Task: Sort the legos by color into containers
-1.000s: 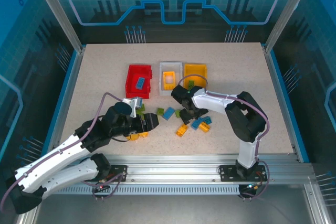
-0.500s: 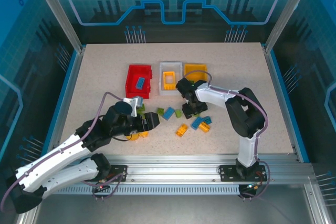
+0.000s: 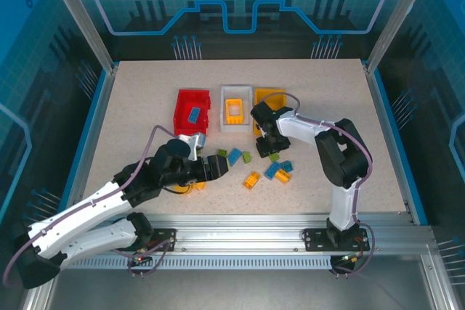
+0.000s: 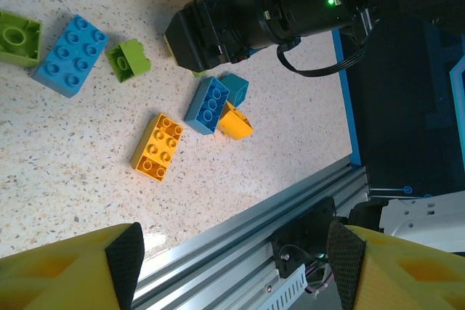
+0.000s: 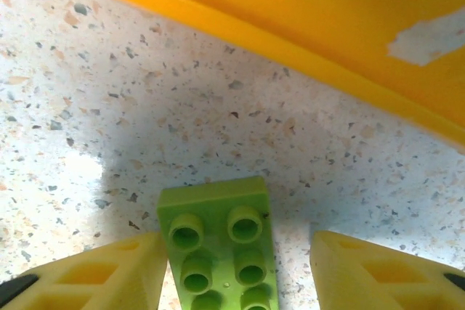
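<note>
My right gripper [image 3: 268, 141] [image 5: 236, 270] stands open just in front of the orange-yellow bin [image 3: 269, 99] [image 5: 305, 27]. A green lego [image 5: 220, 252] lies on the table between its fingers, against the left one and apart from the right one. My left gripper [image 3: 218, 165] [image 4: 232, 259] is open and holds nothing, high over the table left of the loose legos. Among them are a blue lego [image 3: 234, 156] [image 4: 70, 56], a green lego [image 3: 247, 156] [image 4: 129, 59] and an orange lego [image 3: 251, 179] [image 4: 156, 147]. The red bin [image 3: 192, 125] holds a blue lego [image 3: 194, 115]. The white bin [image 3: 235, 91] holds an orange lego [image 3: 234, 109].
More legos lie right of the pile: a blue one [image 3: 272, 170] [image 4: 208, 104] and an orange one [image 3: 283, 175] [image 4: 236, 123]. The aluminium rail [image 3: 240, 219] [image 4: 240, 230] runs along the table's near edge. The three bins stand side by side at mid-table.
My right gripper has moved away from the pile toward the orange-yellow bin. My left arm has reached slightly further right and forward.
</note>
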